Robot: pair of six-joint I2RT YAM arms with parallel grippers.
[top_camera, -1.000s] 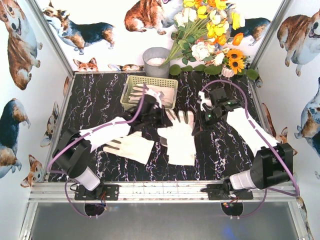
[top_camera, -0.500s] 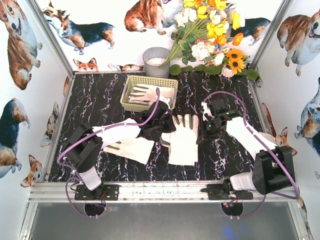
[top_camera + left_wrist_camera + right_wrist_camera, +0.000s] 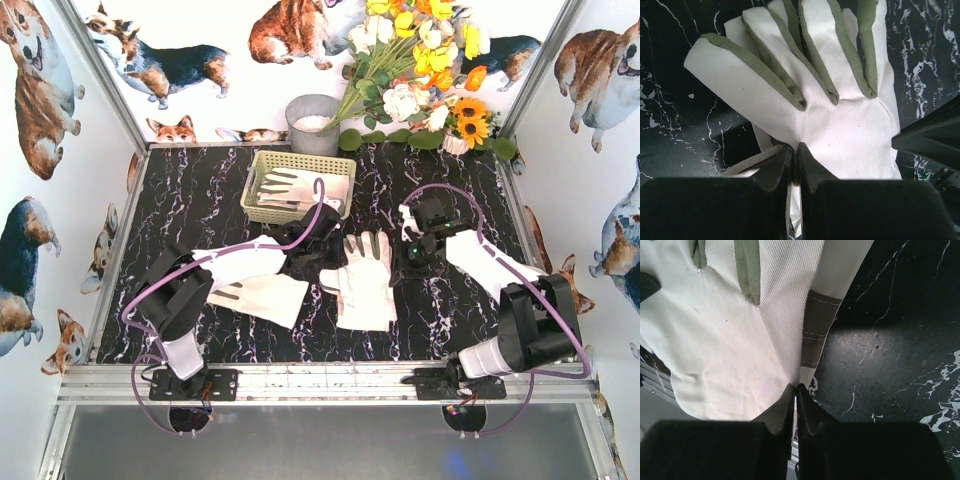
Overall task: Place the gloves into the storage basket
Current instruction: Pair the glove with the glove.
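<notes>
A cream glove with grey finger strips [image 3: 365, 285] is held up by its edges just over the middle of the black marble table, and a second layer of glove shows under it [image 3: 740, 165]. My left gripper [image 3: 328, 266] is shut on its left edge [image 3: 795, 147]. My right gripper [image 3: 398, 270] is shut on its right edge [image 3: 796, 387]. Another glove [image 3: 262, 297] lies to the left, partly under my left arm. The pale yellow storage basket [image 3: 262, 165] stands behind at centre left, with gloves [image 3: 290, 188] inside.
A round grey pot [image 3: 312, 122] stands behind the basket. A bunch of artificial flowers [image 3: 420, 70] fills the back right corner. Walls with dog prints close in the left, back and right sides. The metal rail [image 3: 320, 380] runs along the near edge.
My left gripper has come down, still holding the middle glove's left edge. My right gripper has come down, still holding its right edge. The glove has come down with them.
</notes>
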